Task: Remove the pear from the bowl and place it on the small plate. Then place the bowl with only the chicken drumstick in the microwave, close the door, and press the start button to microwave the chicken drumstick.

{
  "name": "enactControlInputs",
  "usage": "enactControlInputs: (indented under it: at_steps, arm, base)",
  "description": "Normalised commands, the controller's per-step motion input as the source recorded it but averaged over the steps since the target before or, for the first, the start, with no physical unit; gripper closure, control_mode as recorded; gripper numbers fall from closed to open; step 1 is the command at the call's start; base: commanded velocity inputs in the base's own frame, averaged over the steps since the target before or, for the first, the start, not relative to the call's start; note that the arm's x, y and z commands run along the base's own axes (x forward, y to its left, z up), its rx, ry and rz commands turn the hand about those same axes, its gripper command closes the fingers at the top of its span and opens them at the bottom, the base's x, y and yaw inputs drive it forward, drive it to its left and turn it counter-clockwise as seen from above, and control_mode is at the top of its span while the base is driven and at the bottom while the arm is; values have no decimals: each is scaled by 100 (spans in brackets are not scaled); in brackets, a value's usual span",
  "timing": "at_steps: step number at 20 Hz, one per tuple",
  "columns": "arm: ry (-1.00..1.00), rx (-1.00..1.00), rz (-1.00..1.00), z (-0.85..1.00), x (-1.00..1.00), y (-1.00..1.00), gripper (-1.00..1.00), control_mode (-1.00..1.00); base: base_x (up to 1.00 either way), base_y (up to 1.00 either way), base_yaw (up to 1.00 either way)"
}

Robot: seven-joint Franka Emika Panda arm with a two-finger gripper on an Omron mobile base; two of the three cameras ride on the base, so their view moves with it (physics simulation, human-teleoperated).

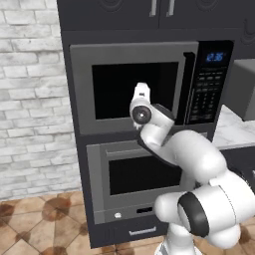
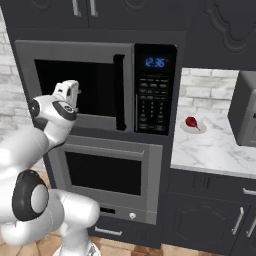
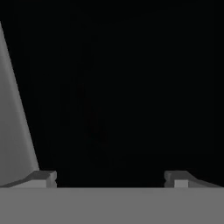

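With the microwave point(image 2: 95, 87) door shut and the pear on the small plate point(image 2: 193, 127) at centre right, the gripper point(image 3: 109, 177), fingers apart and empty, faces the dark window; start button likely remains.

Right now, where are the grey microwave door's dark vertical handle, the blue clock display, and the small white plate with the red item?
Dark vertical handle point(image 2: 119, 92): right base view, mid-length of the bar.
Blue clock display point(image 2: 156, 62): right base view, on the digits.
Small white plate point(image 2: 185, 129): right base view, left rim.
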Motion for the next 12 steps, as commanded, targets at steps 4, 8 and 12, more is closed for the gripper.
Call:
enactControlInputs:
  at_steps: [4,8,12]
  arm:
    - [0,0,7,0,43,0,-100,-100]
    - [5,0,3,-4,8,0,-100,-100]
    - [8,0,0,-10,-2,0,-100,-100]
  base:
    - [0,0,0]
    - [0,0,0]
    - [0,0,0]
